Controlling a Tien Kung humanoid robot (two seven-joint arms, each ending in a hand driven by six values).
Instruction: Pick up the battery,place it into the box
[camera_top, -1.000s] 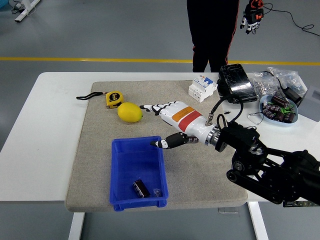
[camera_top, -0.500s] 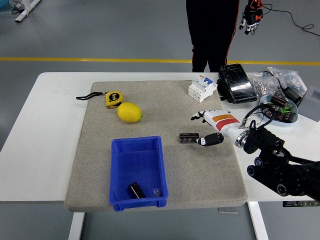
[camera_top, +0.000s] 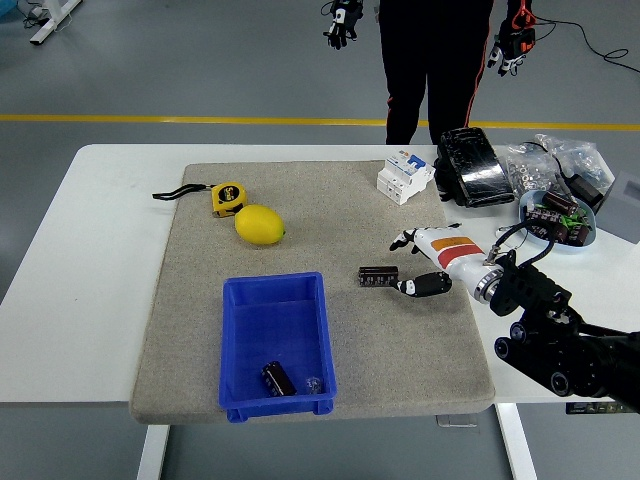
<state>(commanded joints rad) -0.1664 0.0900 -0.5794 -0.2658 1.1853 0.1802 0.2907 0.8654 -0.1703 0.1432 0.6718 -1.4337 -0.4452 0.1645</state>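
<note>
Bright, even overhead light, soft faint shadows, sharp focus, slight glare on the white table (camera_top: 60, 290).

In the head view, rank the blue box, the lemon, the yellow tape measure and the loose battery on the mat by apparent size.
1. Blue box
2. Lemon
3. Tape measure and battery: the two look about alike, too close to rank.
</note>
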